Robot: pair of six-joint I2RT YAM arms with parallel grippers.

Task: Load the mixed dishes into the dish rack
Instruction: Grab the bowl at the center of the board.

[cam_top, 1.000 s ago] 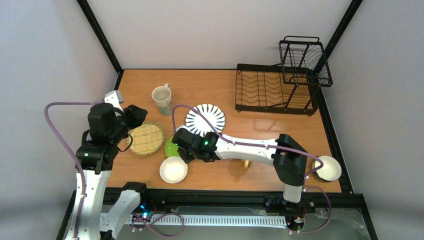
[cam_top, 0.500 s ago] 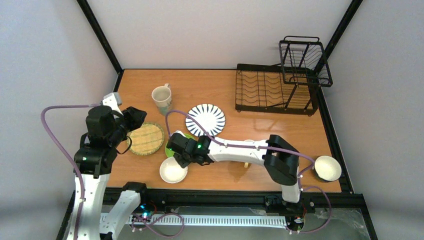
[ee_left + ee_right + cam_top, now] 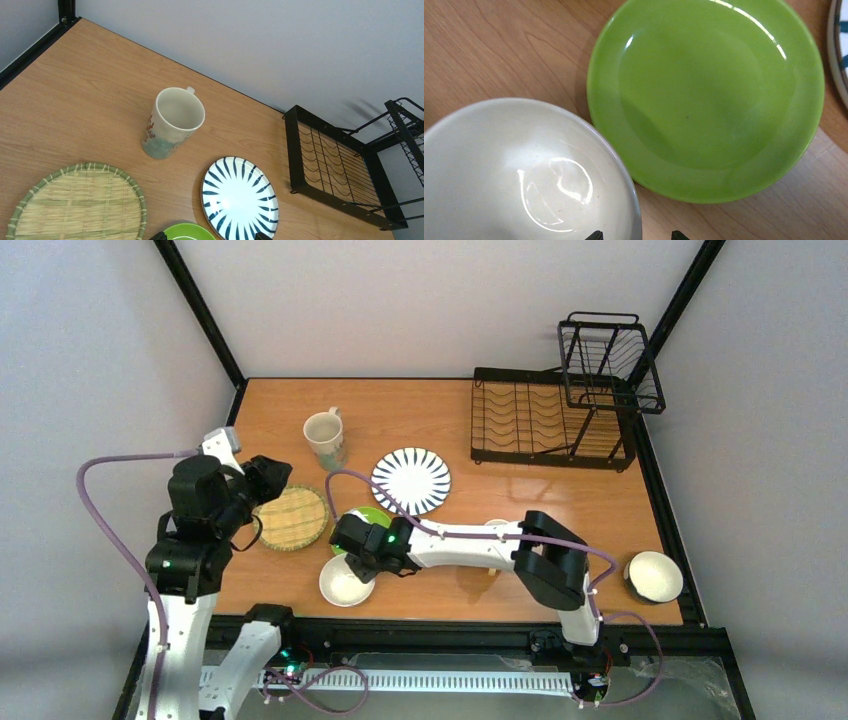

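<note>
The mixed dishes (image 3: 411, 480) all rest on the wooden bench (image 3: 520, 495), well apart from the black wire dish rack (image 3: 545, 420). We count one black-and-white striped plate (image 3: 240, 197), one lime-green plate (image 3: 706, 95), one round woven bamboo plate (image 3: 292, 518), two mugs and two bowls: a small white bowl (image 3: 345, 582) beside the green plate and a far-right bowl (image 3: 655, 576). Our right fingers (image 3: 595, 235) stand apart over the small white bowl's rim, gripping nothing. Our left fingers (image 3: 159, 235) are spread and empty.

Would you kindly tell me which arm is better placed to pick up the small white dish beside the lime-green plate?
Right: the right hand hovers open over the small white dish, beside the lime-green plate; the left hand is by the round woven bamboo plate.
</note>
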